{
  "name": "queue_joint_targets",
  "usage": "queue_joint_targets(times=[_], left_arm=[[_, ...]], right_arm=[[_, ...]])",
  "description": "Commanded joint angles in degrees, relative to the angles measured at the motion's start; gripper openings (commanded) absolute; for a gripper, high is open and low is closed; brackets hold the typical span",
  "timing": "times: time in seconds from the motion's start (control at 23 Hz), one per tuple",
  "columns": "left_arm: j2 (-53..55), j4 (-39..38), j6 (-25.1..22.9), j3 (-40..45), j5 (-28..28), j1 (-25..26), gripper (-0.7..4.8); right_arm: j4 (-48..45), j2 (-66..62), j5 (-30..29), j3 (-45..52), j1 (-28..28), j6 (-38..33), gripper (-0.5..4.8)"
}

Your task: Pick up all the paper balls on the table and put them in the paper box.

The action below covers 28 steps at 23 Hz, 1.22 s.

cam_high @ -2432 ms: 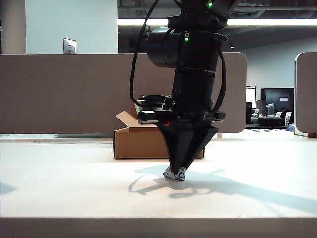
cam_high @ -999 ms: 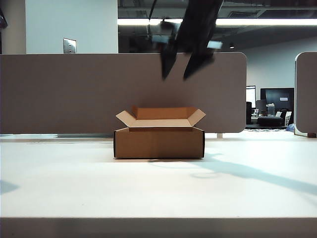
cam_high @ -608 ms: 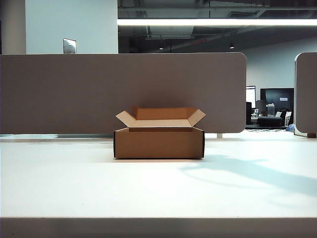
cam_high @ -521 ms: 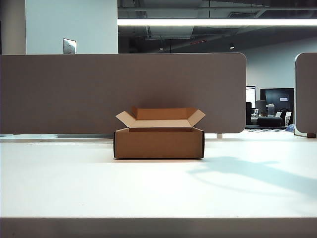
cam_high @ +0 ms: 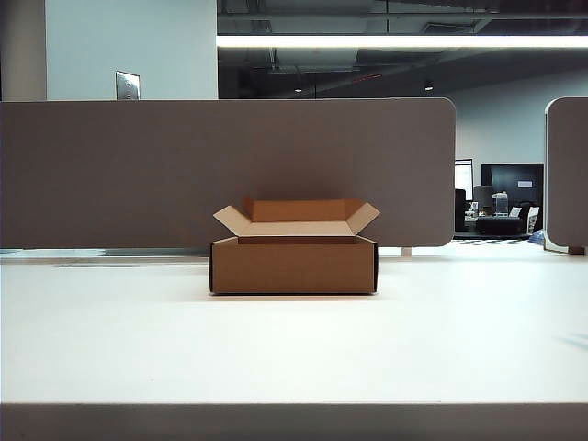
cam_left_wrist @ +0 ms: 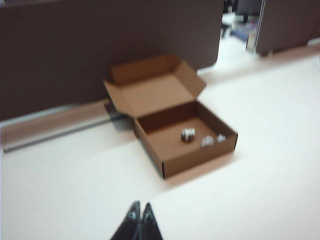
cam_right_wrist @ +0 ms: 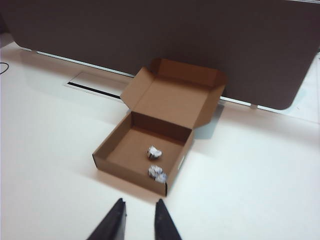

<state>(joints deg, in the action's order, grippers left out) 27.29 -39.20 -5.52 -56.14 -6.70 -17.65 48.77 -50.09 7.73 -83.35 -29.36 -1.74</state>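
The brown paper box (cam_high: 293, 265) stands open in the middle of the white table (cam_high: 294, 349); neither arm shows in the exterior view. In the left wrist view three paper balls (cam_left_wrist: 188, 134) (cam_left_wrist: 207, 142) (cam_left_wrist: 221, 138) lie inside the paper box (cam_left_wrist: 150, 135). My left gripper (cam_left_wrist: 142, 203) is shut and empty, above bare table short of the box. The right wrist view shows three paper balls (cam_right_wrist: 154, 152) (cam_right_wrist: 157, 173) in the box (cam_right_wrist: 120, 150). My right gripper (cam_right_wrist: 140, 199) is open with nothing between its fingers, back from the box's near corner.
A grey-brown partition panel (cam_high: 230, 165) runs behind the box. A second panel (cam_high: 567, 170) stands at the far right. A dark slot (cam_right_wrist: 95, 86) is set into the table near the partition.
A gripper shut on a paper ball in front of the box rose, hung open over the box, then left the exterior view. Its shadow slid off to the right.
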Motion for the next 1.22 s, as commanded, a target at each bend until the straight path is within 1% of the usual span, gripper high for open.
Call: queue_joint_targets(times=[0.04,0.09,0.13,0.17,0.3,0.35,0.39,0.48,0.56,0.69,0.78,0.87,0.91,1.0,1.04,1.13,1.22], left_arm=[[1.7,1.9,-0.1,0.6,0.0,0.1,-0.05],[1.7,3.2,0.0,1.4,0.0,0.1,-0.05],[1.7,4.5,0.0,2.5,-0.2,0.1,-0.05],[1.3,5.6,-0.1,3.7,-0.8,0.1,-0.05],[0.0,6.4,-0.1,7.5,-4.2,0.1,-0.05],[-1.1,7.1,-0.1,10.5,-6.4,0.1,-0.05],[-2.0,7.8,-0.1,12.5,-7.4,0.1,-0.05],[-3.7,10.4,0.0,16.4,-7.7,0.1,-0.05],[-5.4,13.3,0.3,19.9,-7.5,0.1,-0.05],[-8.5,18.0,2.3,25.3,-7.4,0.1,-0.05],[-12.0,24.8,6.2,32.0,-6.4,0.1,-0.05],[-13.2,28.9,7.5,35.6,-3.3,0.1,-0.05],[-13.4,30.4,7.8,37.0,-1.9,0.1,-0.05],[-13.5,33.0,7.9,39.7,0.0,0.1,-0.05],[-13.5,33.8,7.9,40.7,0.8,0.1,-0.05],[-13.5,35.6,7.7,42.9,2.0,0.1,-0.05],[-13.6,38.7,7.7,45.7,2.0,0.1,-0.05]], right_arm=[[-0.5,8.4,0.4,5.3,0.0,0.0,0.6],[-0.5,10.7,1.1,7.0,0.0,0.0,0.28],[-0.6,12.4,1.9,8.4,0.0,0.0,0.08],[-0.5,14.0,3.2,9.8,0.0,0.0,0.0],[1.2,18.7,7.6,15.0,0.0,0.0,-0.01],[2.8,21.6,7.7,18.5,0.0,0.0,-0.01],[3.3,22.7,7.6,19.9,0.0,-0.1,-0.01],[3.1,25.0,7.7,22.9,0.0,-1.9,-0.01],[1.2,27.1,7.7,26.4,0.0,-2.1,-0.01],[-3.7,30.6,7.8,32.7,-0.1,-2.1,-0.01],[-12.3,35.5,7.6,42.2,-0.1,-2.1,-0.01],[-17.6,37.7,7.6,47.4,-0.1,-2.1,-0.01],[-20.4,38.7,7.8,50.1,-0.1,-2.1,-0.01],[-23.0,39.9,8.8,54.1,-0.1,-1.4,-0.02],[-23.6,40.2,10.6,56.4,-0.1,-1.1,-0.01],[-24.2,40.1,12.0,59.5,-0.1,-1.8,-0.01],[-28.3,40.0,15.3,64.3,0.0,-1.7,-0.01]])
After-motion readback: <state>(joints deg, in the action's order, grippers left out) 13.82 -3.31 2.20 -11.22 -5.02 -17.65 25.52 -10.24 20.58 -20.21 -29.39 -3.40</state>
